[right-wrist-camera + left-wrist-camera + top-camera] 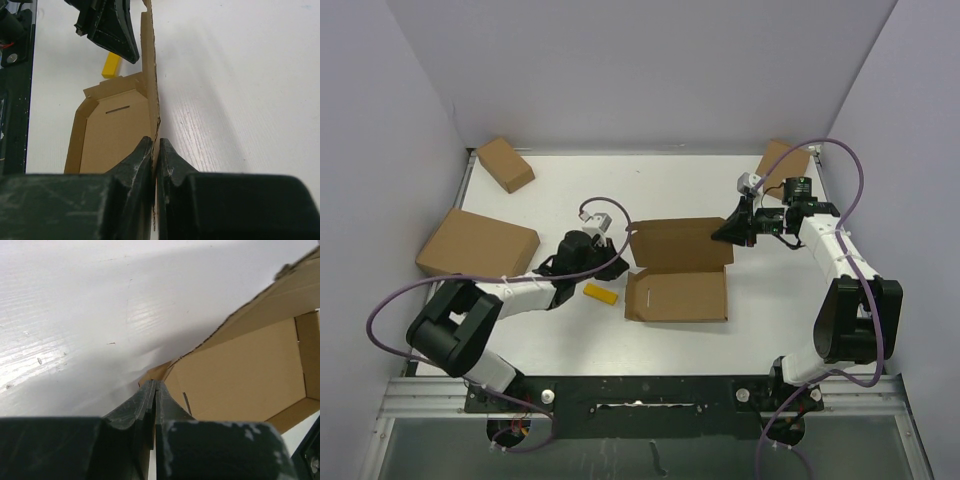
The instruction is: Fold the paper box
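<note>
The paper box (676, 296) lies open at the centre of the frame. The left gripper (622, 243) is shut and empty just left of it, and the right gripper (723, 236) pinches the right end of its raised panel.

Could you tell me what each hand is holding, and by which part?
The left hand holds nothing; the right hand pinches the paper box by the upright panel's right edge.

- A white bench (680, 190) with a faintly grained, glossy top.
- A plain, pale lavender-grey back wall (650, 70) stands along its far edge.
- Matching side walls (370, 150) close its left and right edges.
- A metal rail (430, 405) runs along its near edge.
- Soft, even light.
</note>
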You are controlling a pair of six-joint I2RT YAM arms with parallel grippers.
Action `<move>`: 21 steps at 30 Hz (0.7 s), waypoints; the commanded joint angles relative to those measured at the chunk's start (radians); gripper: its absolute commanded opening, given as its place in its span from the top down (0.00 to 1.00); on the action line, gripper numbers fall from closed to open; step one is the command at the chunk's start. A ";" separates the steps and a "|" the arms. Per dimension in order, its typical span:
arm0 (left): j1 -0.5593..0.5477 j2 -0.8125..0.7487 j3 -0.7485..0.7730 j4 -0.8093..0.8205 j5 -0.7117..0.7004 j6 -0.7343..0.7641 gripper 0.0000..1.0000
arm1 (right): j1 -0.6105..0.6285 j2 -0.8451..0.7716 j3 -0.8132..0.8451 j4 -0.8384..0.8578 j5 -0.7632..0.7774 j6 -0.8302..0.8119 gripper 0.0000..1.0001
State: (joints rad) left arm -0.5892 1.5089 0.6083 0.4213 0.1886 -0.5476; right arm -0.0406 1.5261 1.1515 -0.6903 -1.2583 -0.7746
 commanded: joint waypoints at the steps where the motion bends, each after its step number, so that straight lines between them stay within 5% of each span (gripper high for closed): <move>1: -0.012 0.057 0.066 0.090 -0.021 -0.009 1.00 | -0.008 -0.042 -0.001 0.026 -0.049 -0.001 1.00; 21: -0.062 0.156 0.021 0.188 -0.053 -0.049 1.00 | -0.010 -0.047 -0.009 0.040 -0.047 0.014 1.00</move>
State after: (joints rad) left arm -0.6392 1.6508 0.6331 0.5270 0.1596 -0.5888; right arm -0.0456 1.5261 1.1446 -0.6853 -1.2579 -0.7670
